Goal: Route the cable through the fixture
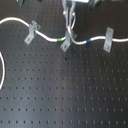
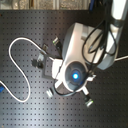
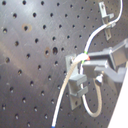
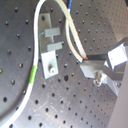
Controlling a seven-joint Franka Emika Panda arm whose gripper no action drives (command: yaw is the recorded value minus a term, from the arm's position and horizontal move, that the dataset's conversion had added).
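In both wrist views the gripper [image 4: 92,67] is pinching a cable [image 4: 72,37] loop beside the middle clip [image 4: 50,64]; beyond it, the cable is touching the two outer clips [image 1: 32,31] too; seating at the middle clip is probably remaining.

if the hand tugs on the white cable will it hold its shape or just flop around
Probably floppy: the cable lies in loose curves across the board and sweeps a wide loop in the second exterior view. It looks thin and light, so a tug by the hand would likely drag slack along. The fixture it crosses may snag it.
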